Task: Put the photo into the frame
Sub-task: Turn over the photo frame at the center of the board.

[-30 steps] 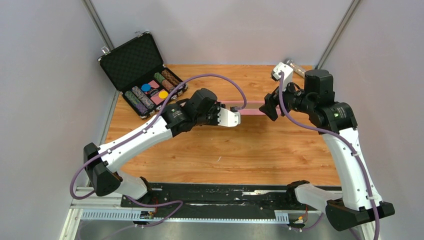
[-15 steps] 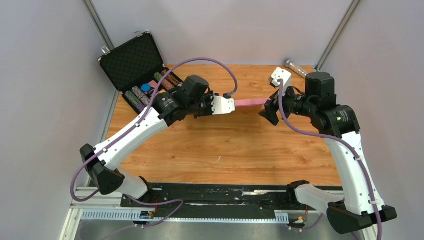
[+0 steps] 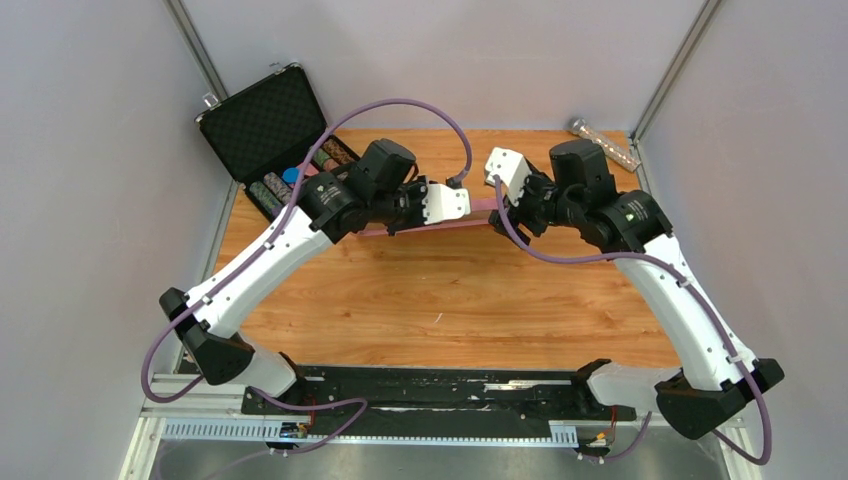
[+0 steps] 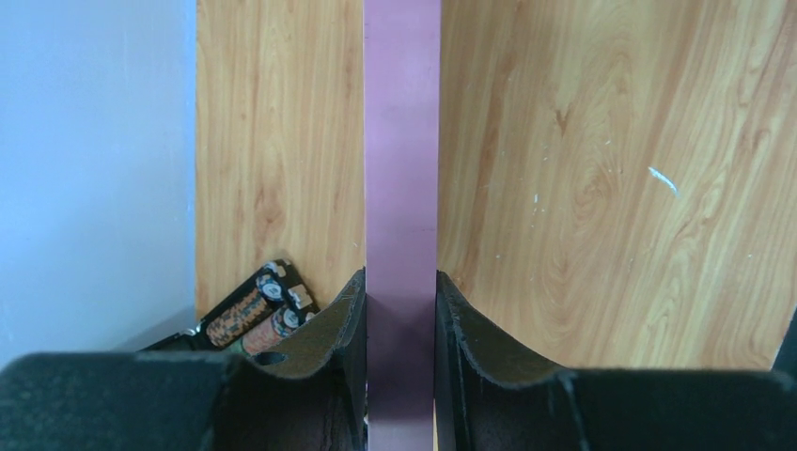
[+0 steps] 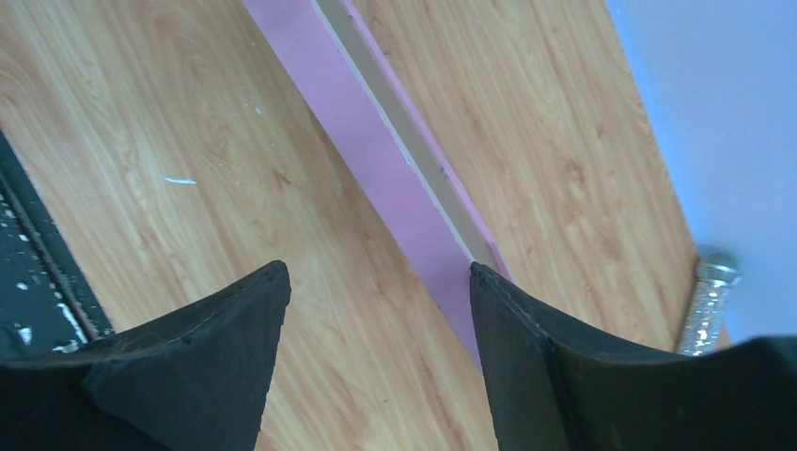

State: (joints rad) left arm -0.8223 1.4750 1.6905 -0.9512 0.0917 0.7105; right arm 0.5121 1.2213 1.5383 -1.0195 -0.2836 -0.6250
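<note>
left gripper (image 4: pixel 401 305): partly closed on the frame (image 4: pixel 401 141). in the left wrist view both dark fingers (image 4: pixel 348 324) press against the pink rail, one on each side, with no gap showing. the rail runs straight up the middle of that view, with the wooden table (image 3: pixel 450 290) visible on both sides of it.

right gripper (image 5: pixel 376 271): jaws wide apart, nothing clamped. in the right wrist view mostly bare table lies between the two fingers. the frame rail crosses that view diagonally and ends by the inner edge of the finger on the right of the view. whether the rail touches that finger cannot be told. here the rail shows a broad pink face, a light wood strip and a thin pink edge.

frame position: in the top view the frame appears only as a narrow pink strip, seen nearly edge-on, at the far middle of the table. the strip spans between the two wrists, with the left arm at its left end and the right arm at its right end. whether its lower edge rests on the table or hangs clear of it cannot be told.

other items: an open black foam-lined case (image 3: pixel 265 125) stands at the far left corner, with coloured chips (image 3: pixel 300 180) in its lower half. a shiny metallic tube (image 3: pixel 603 143) lies at the far right corner, well apart from both grippers.
</note>
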